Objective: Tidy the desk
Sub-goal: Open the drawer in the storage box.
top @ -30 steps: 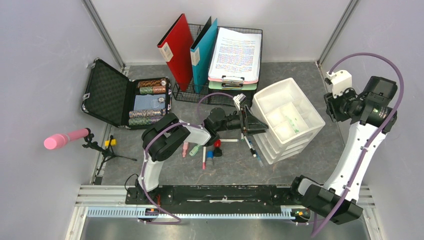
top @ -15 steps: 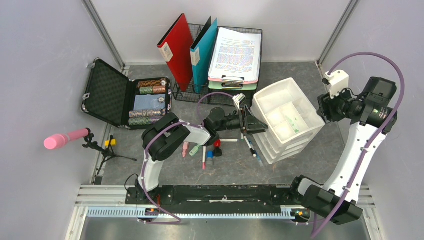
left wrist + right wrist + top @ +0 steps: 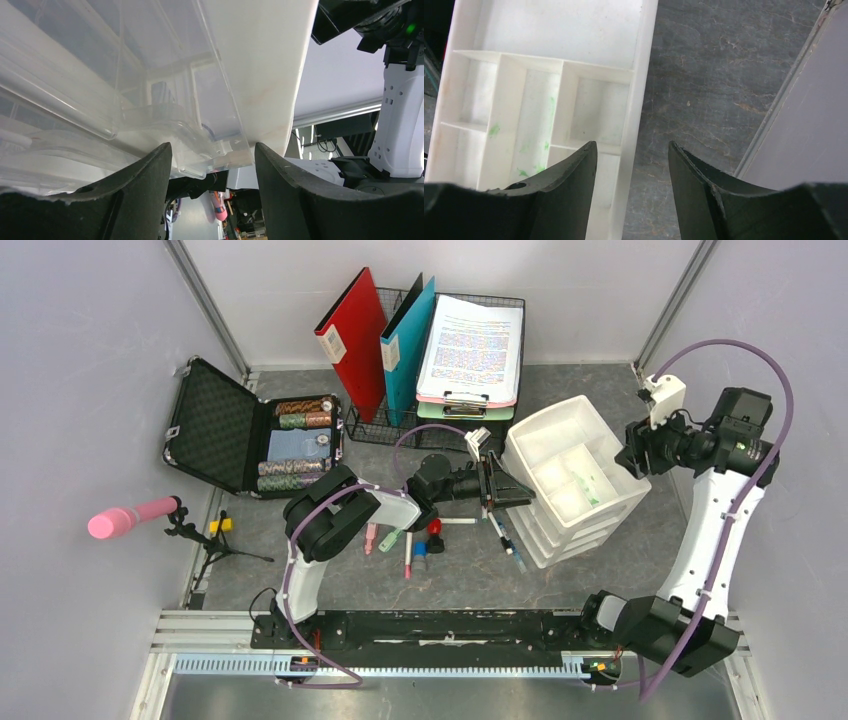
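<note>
The desk (image 3: 600,390) is a dark-grey mottled top. On it stands a white drawer unit (image 3: 575,475) with a divided top tray (image 3: 549,30). My left gripper (image 3: 497,486) sits low against the unit's left side and is open. In the left wrist view the corner of a clear drawer (image 3: 210,150) lies between its fingertips (image 3: 157,165), reaching from the left one to the right one. My right gripper (image 3: 632,453) hovers open above the unit's right rim. In the right wrist view that gripper (image 3: 631,150) straddles the tray's rim, with bare desk (image 3: 724,75) to the right.
Loose pens and markers (image 3: 412,545) lie left of the drawer unit, and more pens (image 3: 505,535) lie at its front corner. An open black case (image 3: 250,440) of chips stands at the left. A wire rack (image 3: 400,425) holds folders and a clipboard (image 3: 470,350). A pink microphone (image 3: 125,518) stands far left.
My right gripper has opened wider and swung left, from beside the wall to over the drawer unit's right rim. The left arm has stayed put.
</note>
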